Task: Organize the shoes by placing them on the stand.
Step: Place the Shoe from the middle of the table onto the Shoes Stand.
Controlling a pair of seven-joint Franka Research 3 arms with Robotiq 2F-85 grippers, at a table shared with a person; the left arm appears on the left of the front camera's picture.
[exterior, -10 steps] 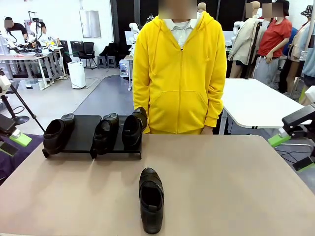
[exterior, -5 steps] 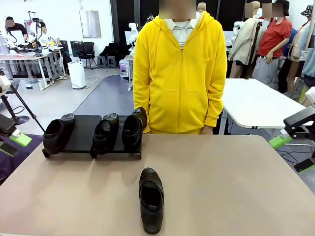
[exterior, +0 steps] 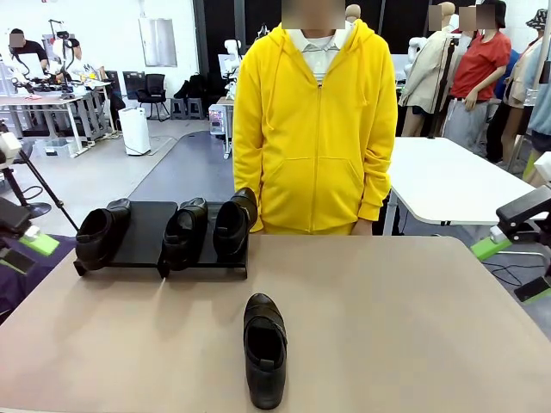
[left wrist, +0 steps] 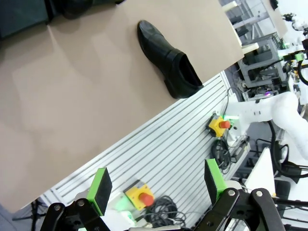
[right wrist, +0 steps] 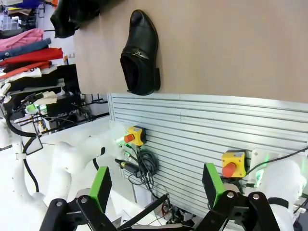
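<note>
The front camera sits high above the robot's edge of the table, facing across it toward a person standing at the far side in the upper centre of the frame. Each wrist camera hangs off the near edge, looking steeply down past its own green pads. All three views share the lone shoe on the tabletop.
</note>
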